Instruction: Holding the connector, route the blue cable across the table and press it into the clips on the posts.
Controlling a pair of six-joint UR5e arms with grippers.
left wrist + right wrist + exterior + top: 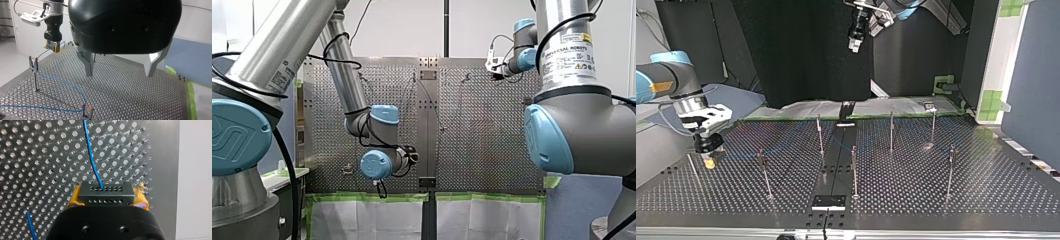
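Note:
My right gripper (107, 195) is shut on the black connector (104, 193), which sits between its yellow pads (73, 197). The blue cable (91, 157) leaves the connector and runs away over the perforated plate. In the left wrist view the cable (62, 81) runs from my right gripper (52, 47) through the clip of a post (33, 75). From there it runs to a low clip (87, 112) and bends away. My left gripper (120, 71) hangs open well above the table with nothing between its metal fingers. The top view has it (854, 42) high over the table's far side.
Several thin posts (853, 170) stand across the perforated table (936, 195). A plain strip (836, 165) runs down its middle. My right gripper (709, 155) is low at the top view's left. Green tape (372, 197) lines one table edge.

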